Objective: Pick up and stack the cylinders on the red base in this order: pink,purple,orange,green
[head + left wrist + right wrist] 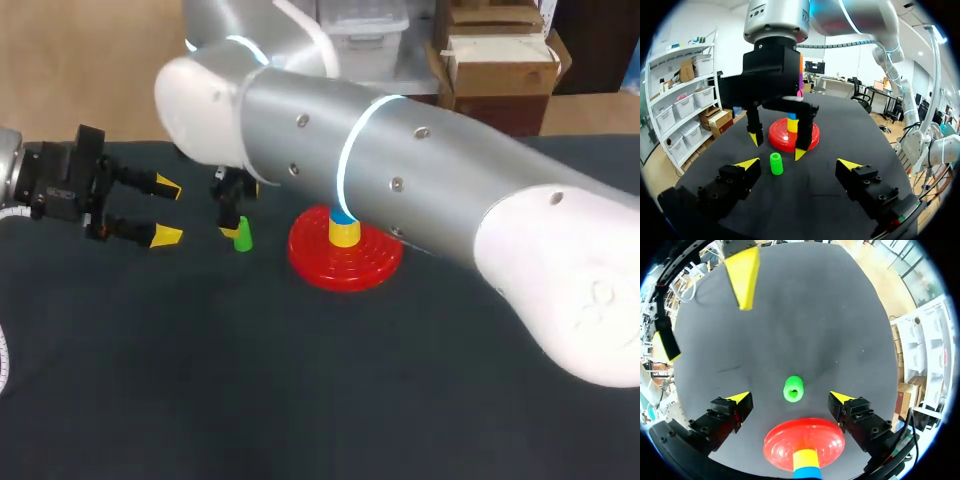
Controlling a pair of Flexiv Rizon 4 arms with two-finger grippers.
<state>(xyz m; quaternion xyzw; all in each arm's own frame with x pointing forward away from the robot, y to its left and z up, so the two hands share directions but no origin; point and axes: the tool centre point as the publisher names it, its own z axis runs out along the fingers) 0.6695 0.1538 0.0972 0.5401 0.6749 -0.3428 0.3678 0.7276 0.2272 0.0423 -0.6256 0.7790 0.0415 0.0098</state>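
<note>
While my right hand [790, 399] hangs spread above the green cylinder [793, 388], which stands on the bench [840, 315] near the red base [785, 445], I should descend straight, centre it and close gently.

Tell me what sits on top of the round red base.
A yellow cylinder sits on the round red plastic base, a blue cylinder on that. Above, the right arm covers the stack in the head view; the left wrist view shows only orange, purple and pink slivers.
</note>
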